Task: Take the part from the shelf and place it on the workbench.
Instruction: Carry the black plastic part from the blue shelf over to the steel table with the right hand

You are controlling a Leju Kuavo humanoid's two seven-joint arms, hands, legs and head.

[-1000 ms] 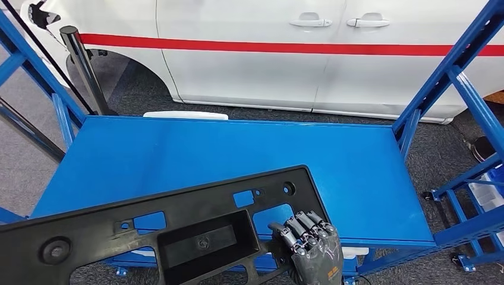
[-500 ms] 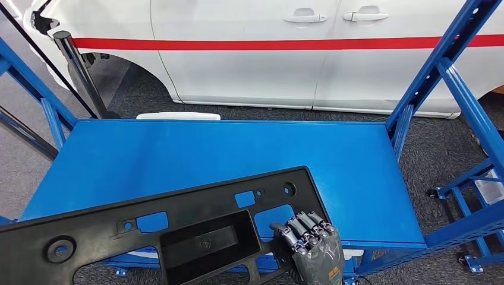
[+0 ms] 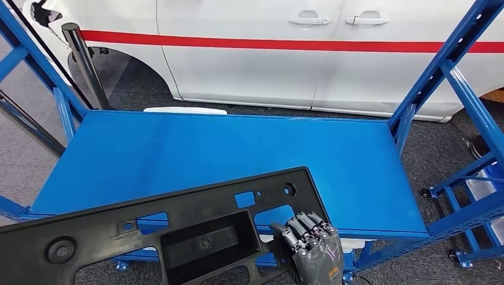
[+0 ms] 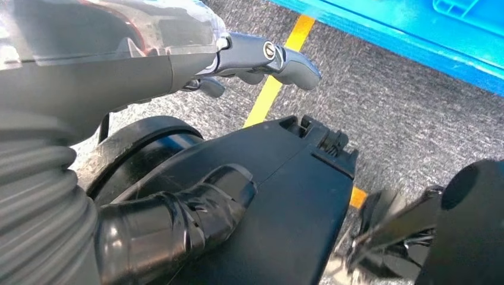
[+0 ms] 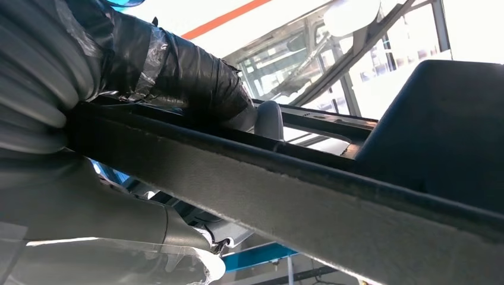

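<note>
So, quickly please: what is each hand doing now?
Left hand: hangs open and empty.
Right hand: grips the black part at its right end.

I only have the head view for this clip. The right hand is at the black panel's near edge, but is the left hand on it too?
Observer: No. The left wrist view shows the thumb of the left hand in front of the robot's own black body.
Operator: Is the right hand really clamping?
Observer: In the right wrist view the right hand has its taped thumb pressed over the panel's rim.
Operator: What's under the left hand?
Observer: Grey carpet with a yellow line.
</note>
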